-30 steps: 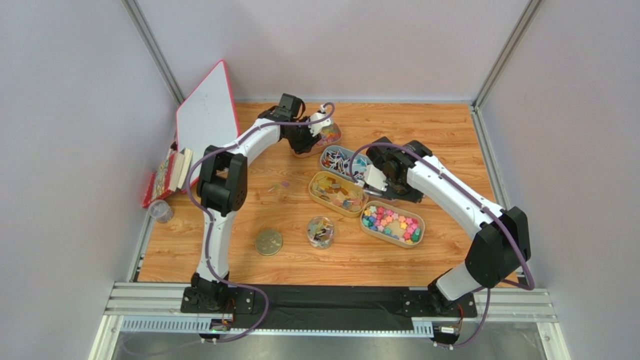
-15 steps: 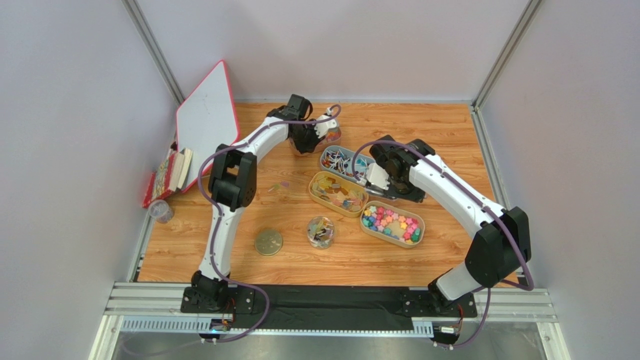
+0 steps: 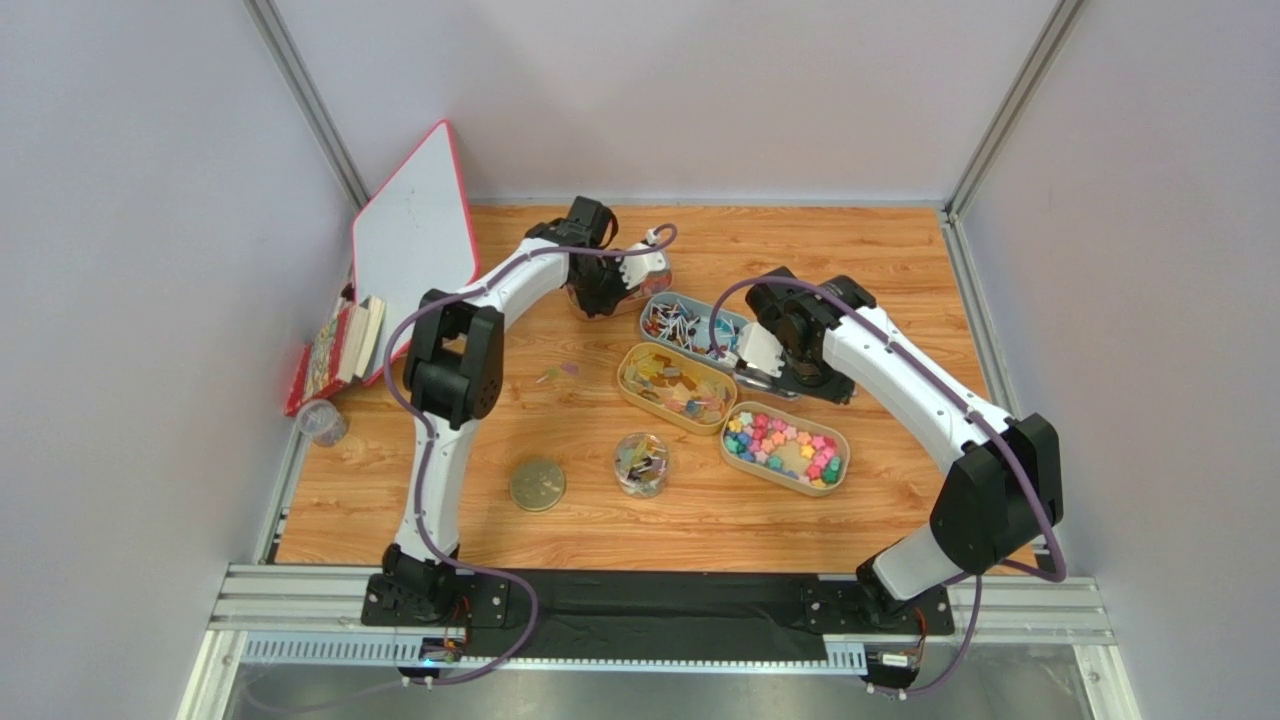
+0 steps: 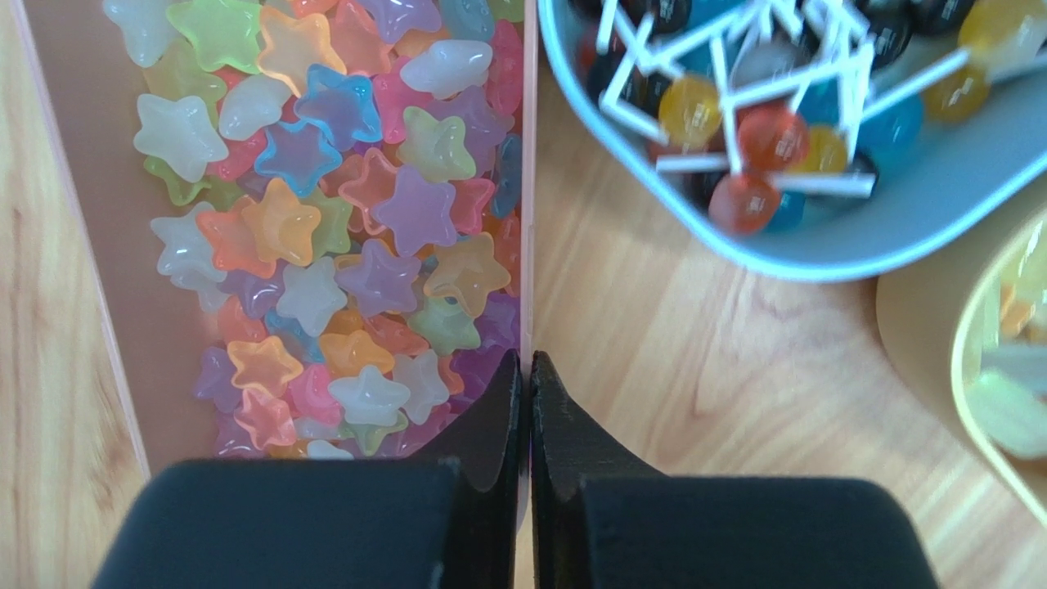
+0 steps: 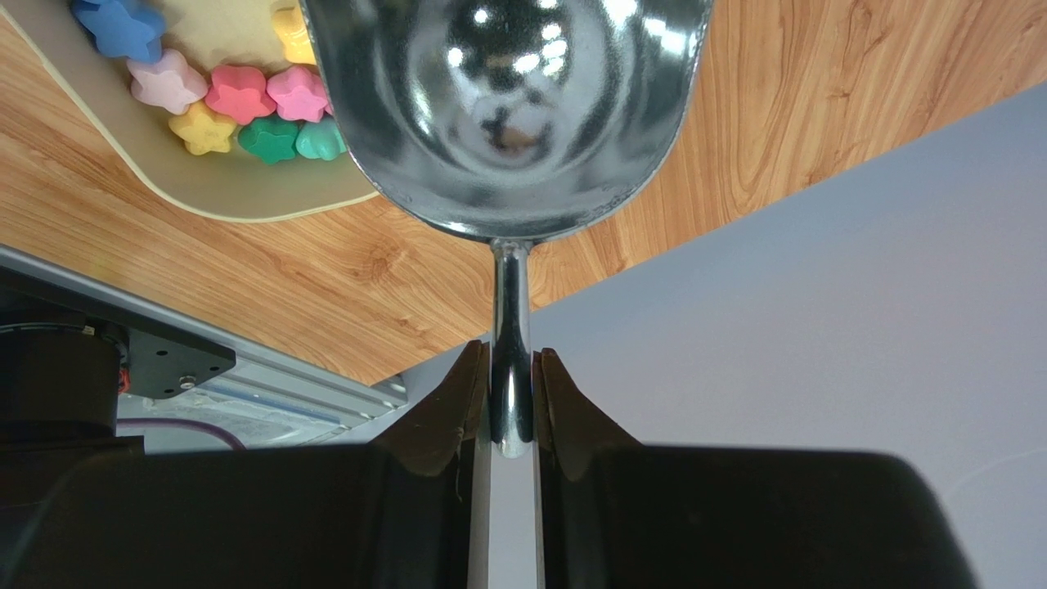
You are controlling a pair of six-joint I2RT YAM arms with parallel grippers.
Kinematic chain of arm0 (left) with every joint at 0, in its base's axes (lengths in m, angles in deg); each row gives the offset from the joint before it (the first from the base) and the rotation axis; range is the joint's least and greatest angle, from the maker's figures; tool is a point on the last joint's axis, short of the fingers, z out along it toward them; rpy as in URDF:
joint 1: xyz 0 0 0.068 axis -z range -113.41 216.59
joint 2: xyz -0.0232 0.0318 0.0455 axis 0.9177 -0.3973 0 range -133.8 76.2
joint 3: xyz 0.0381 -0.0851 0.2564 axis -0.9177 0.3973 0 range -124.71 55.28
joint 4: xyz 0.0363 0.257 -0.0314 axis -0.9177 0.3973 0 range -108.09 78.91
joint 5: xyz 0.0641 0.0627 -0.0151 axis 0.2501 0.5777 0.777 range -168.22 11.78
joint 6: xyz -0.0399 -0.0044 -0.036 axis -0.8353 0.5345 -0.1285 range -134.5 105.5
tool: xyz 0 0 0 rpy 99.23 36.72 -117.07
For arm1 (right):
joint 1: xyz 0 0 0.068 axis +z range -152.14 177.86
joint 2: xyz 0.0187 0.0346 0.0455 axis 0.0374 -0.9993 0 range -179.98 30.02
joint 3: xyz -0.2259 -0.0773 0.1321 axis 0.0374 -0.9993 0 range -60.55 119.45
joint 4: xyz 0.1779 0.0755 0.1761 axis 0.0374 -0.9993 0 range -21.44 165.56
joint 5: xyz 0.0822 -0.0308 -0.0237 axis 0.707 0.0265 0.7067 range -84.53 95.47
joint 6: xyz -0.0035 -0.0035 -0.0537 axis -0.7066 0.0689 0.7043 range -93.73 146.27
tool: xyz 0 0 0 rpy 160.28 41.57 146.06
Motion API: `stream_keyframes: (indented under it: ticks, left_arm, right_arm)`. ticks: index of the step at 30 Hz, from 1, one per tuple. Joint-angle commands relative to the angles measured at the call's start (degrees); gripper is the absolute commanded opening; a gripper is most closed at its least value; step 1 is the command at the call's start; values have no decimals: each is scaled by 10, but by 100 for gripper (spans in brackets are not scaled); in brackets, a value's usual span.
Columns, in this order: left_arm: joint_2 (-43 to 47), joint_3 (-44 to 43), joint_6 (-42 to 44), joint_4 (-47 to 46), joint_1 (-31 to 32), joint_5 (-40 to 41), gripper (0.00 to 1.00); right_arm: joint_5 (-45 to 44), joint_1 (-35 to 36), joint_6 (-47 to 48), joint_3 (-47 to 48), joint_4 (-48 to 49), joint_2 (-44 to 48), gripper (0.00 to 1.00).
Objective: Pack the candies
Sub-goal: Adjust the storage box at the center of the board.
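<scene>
Translucent star candies fill a pink tray whose thin wall is clamped in my left gripper, which is shut on it. In the top view this gripper is at the back of the table and hides most of that tray. My right gripper is shut on the handle of a shiny metal scoop with an empty bowl. It hovers by the tan tray of bright chunky candies. Golden candies lie in the middle tray.
A grey-blue tray of stick sweets sits right of the pink tray. The small clear jar and its lid stand on the near part of the table. A white board and books lean at the left wall.
My left gripper has closed on the pink tray's wall and now hides most of the tray. The right arm with the scoop shifted slightly to the right.
</scene>
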Motion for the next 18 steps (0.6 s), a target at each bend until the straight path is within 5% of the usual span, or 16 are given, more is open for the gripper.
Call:
stream_keyframes:
  ticks: [1, 8, 18]
  left_arm:
    - [50, 45, 30, 35, -16, 38, 0]
    - [116, 109, 40, 46, -23, 59, 0]
    - [221, 244, 181, 56, -23, 78, 0]
  right_arm:
    - [1, -5, -9, 12, -105, 15, 0]
    - [1, -9, -9, 12, -103, 16, 0]
    - [-3, -13, -7, 19, -100, 14, 0]
